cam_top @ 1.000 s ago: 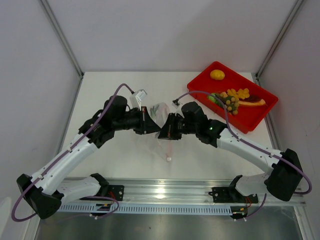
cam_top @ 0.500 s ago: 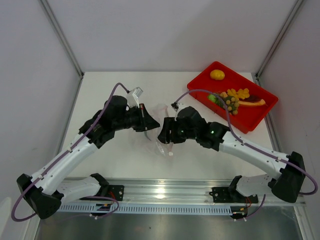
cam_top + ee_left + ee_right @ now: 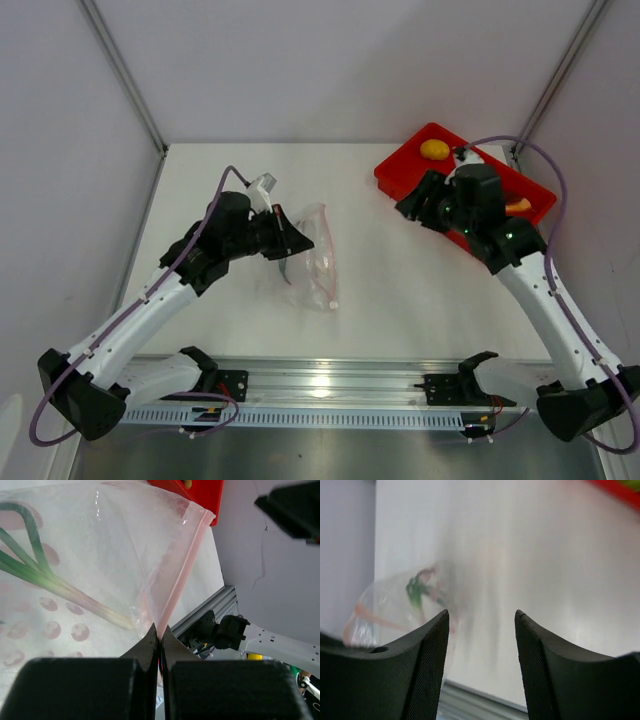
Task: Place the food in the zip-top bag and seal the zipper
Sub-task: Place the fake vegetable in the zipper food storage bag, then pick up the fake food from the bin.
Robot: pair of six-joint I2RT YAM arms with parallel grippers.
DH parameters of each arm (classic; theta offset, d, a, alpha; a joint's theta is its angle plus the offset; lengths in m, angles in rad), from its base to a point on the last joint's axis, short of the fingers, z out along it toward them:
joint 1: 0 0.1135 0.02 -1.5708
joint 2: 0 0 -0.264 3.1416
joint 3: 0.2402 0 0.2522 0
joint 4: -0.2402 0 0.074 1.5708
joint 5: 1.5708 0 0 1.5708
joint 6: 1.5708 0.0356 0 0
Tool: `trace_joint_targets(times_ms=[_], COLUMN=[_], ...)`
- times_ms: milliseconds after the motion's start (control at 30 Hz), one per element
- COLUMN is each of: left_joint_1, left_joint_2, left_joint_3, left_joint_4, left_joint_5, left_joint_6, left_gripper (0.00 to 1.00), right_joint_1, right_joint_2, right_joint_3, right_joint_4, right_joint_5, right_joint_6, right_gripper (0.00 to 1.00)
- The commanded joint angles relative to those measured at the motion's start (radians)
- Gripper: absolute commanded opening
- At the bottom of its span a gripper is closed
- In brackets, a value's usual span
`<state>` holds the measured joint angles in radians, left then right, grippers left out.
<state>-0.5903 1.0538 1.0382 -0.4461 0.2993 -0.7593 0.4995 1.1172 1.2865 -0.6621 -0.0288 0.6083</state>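
The white table carries the zip-top bag and a red tray

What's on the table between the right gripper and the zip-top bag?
Nothing. In the top view, only bare white table separates the right gripper from the zip-top bag.

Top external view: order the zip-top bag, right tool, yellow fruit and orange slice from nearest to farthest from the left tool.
From the left tool:
1. zip-top bag, pinched in it at table centre.
2. right tool, by the red tray, at its left corner.
3. yellow fruit, tray's far corner.
4. orange slice, tray's right side, mostly hidden by the arm.
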Motion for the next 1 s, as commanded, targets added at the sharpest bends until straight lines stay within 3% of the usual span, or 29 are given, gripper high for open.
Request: trace_joint_targets(times_ms=[0, 200, 367, 767, 967], left_joint_1=[0.007, 0.007, 0.006, 0.006, 0.007], left_joint_2=[-0.012, -0.054, -0.077, -0.089, -0.080], left_joint_3=[-0.041, -0.082, -0.092, -0.144, -0.132], left_joint_4=[0.073, 0.067, 0.055, 0.119, 0.122], left_joint_5=[0.055, 0.051, 0.026, 0.073, 0.099], left_joint_6=[-0.018, 0.001, 0.028, 0.037, 0.052], left_gripper=[0.01, 0.01, 0.01, 0.01, 0.01], right_joint_1=[-0.245, -0.596, -0.759, -0.832, -0.829], right_joint_2=[0.045, 0.154, 0.289, 0.729, 0.846], right_joint_3=[0.028, -0.039, -0.052, 0.040, 0.089], right_joint_4=[-0.007, 0.202, 0.286, 0.473, 0.501], right_joint_5=[-0.003, 0.075, 0.116, 0.090, 0.135], right_joint_6=[-0.032, 0.028, 0.131, 0.249, 0.271], right_gripper=[0.57, 0.59, 0.59, 0.52, 0.52])
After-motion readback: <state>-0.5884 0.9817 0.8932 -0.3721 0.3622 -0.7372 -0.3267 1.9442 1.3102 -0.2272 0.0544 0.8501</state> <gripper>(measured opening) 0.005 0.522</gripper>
